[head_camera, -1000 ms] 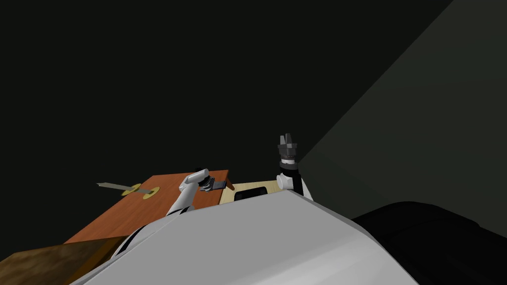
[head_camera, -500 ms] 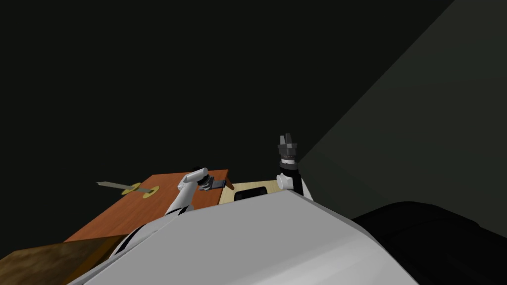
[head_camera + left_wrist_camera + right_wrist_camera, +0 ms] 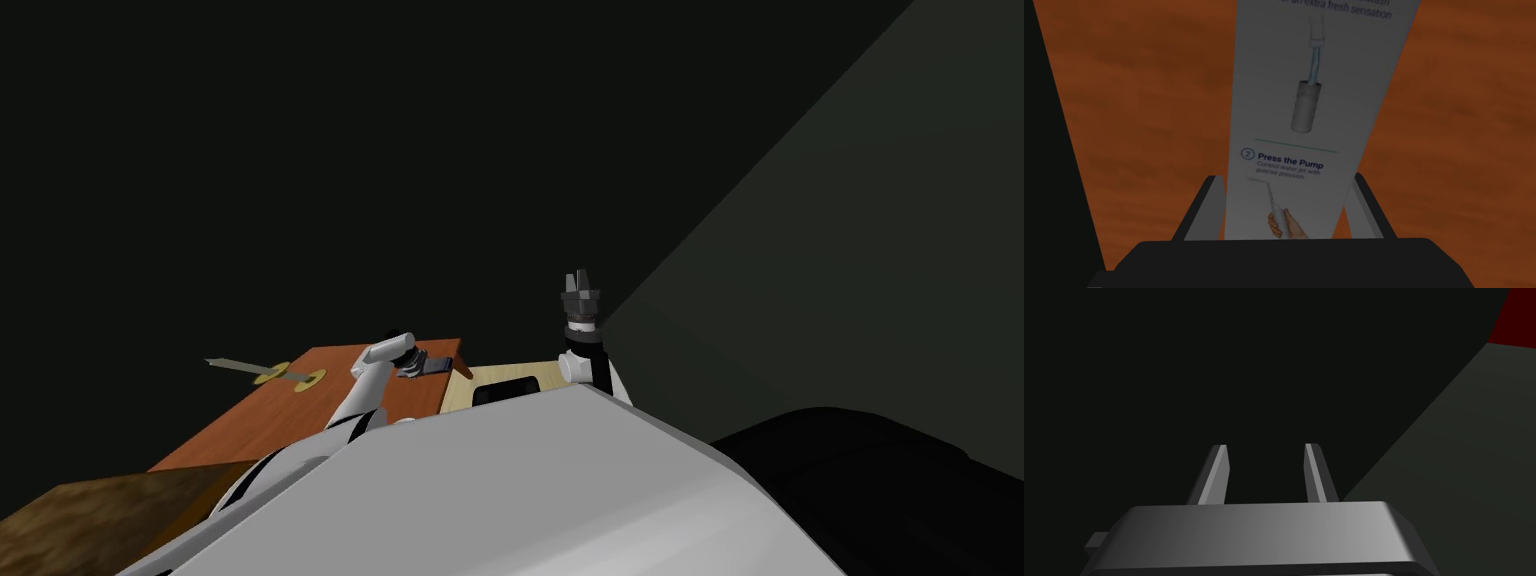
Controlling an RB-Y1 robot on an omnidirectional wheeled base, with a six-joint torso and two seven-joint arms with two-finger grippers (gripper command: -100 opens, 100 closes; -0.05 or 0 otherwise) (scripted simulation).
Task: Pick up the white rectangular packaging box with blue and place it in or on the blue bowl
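Two fingers of L gripper (image 3: 1286,176) clamp the box (image 3: 1309,90) by its long sides, one blade flat on each edge. Box's near end sits down at the gripper body; the rest runs straight out past the fingertips. Box is white-grey w/ blue print ("Press the Pump", step 2, plus a drawing of a hand w/ a device). Behind it is the reddish-brown wood of the table (image 3: 1464,150). Can't tell if box touches the wood or hangs just clear of it. Black area (image 3: 1044,150) runs along one side of the wood.

Head view: L gripper (image 3: 420,365) is over the far corner of the table (image 3: 280,425), arm reaching fwd. Box (image 3: 437,365) pokes out of it as a small grey slab (print not readable here). Just beside that corner lies a pale board (image 3: 460,395) w/ a dark recess. Further L, at the table's left edge, are two yellow discs (image 3: 312,378) w/ a thin grey strip.

R gripper (image 3: 577,277) is raised, pointing away, well apart from box and table. In its wrist view R gripper (image 3: 1266,447) has fingers parted w/ a narrow gap, nothing btwn them.
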